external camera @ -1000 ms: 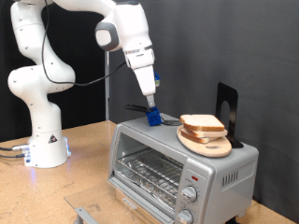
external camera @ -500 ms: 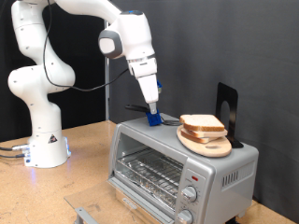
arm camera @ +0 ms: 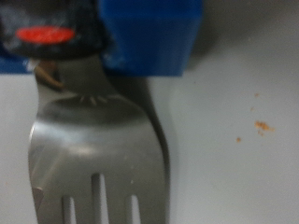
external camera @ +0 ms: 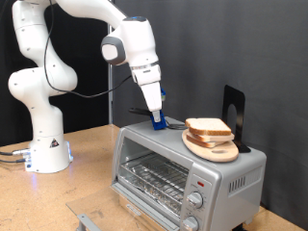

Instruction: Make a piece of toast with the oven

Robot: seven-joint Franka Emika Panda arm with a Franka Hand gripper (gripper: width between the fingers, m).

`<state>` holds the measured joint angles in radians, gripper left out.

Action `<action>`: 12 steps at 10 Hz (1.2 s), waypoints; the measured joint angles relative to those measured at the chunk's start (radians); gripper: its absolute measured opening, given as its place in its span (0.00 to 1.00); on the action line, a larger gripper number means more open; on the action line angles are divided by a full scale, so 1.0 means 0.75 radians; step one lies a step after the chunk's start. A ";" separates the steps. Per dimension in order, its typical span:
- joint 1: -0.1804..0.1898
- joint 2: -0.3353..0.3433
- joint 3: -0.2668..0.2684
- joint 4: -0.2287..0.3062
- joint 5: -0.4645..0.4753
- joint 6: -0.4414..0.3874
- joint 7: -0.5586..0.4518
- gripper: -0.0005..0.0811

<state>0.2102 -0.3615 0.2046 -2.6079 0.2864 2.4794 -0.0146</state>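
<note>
Claw (external camera: 156, 119): I see it lowered onto the oven's roof near the back corner, at a blue block (external camera: 157, 122); whether its fingers are spread or pressed together I cannot tell.
Fork (arm camera: 98, 154): fills the wrist view, tines pointing away from a blue holder (arm camera: 149, 33).
Toast (external camera: 207, 127): I find it on a round wooden board (external camera: 214, 147) on top of the oven, apart from the claw.
Oven (external camera: 183, 178): on the tabletop (external camera: 87, 183), door open, wire rack visible through the open front.
</note>
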 joint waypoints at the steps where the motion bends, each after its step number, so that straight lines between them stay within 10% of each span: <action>1: 0.004 0.002 0.001 -0.001 0.010 0.012 -0.002 1.00; 12: 0.031 0.043 0.010 -0.027 0.028 0.069 -0.017 1.00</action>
<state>0.2332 -0.3293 0.2119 -2.6279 0.3076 2.5311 -0.0272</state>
